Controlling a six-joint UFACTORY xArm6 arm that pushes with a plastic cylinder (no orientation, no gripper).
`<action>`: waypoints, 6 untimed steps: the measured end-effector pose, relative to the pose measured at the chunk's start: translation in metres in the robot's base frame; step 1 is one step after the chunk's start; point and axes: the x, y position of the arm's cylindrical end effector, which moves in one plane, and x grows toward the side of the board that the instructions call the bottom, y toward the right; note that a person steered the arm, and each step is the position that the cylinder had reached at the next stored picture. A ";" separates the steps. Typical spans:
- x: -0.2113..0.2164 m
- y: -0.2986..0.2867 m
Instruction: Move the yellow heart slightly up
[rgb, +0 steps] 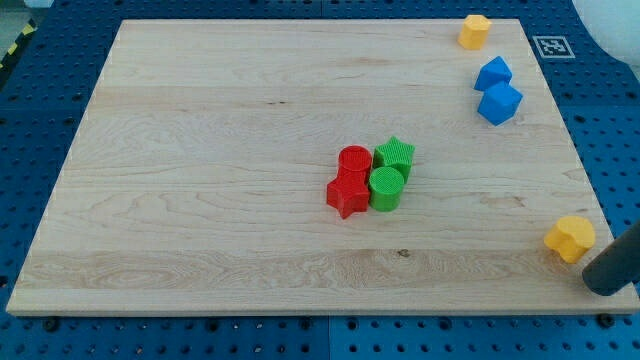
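Yellow heart (569, 238) near the wooden board's (200, 150) right edge, low in the view, lying flat on the wood. My tip (603, 287) just beside it, toward the view's bottom right, at the very corner of the board; a narrow gap seems to separate the two, though contact cannot be ruled out from this angle. No gripper here at all (only a straight dark rod), so nothing open, nothing closed, nothing held.

Further out, at the board's middle, a tight cluster of four blocks. Red cylinder (354, 160) above red star (347, 193), the two touching. Green star (395, 156) above green cylinder (386, 188), also touching, and pressed against the red pair on the view's right side.

Well apart from these, along the right edge toward the view's top, two blue blocks close together: upper blue block (493, 73) and lower blue cube (499, 103), almost touching (exact shape of the upper one hard to tell). At the top right corner, a second yellow block (474, 31), looking like a pentagon or hexagon.

Around the board, blue perforated table (40, 110), and a black-and-white marker tag (550, 46) beside the top right corner.
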 end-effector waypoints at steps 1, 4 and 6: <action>0.000 -0.001; -0.043 -0.005; -0.044 -0.025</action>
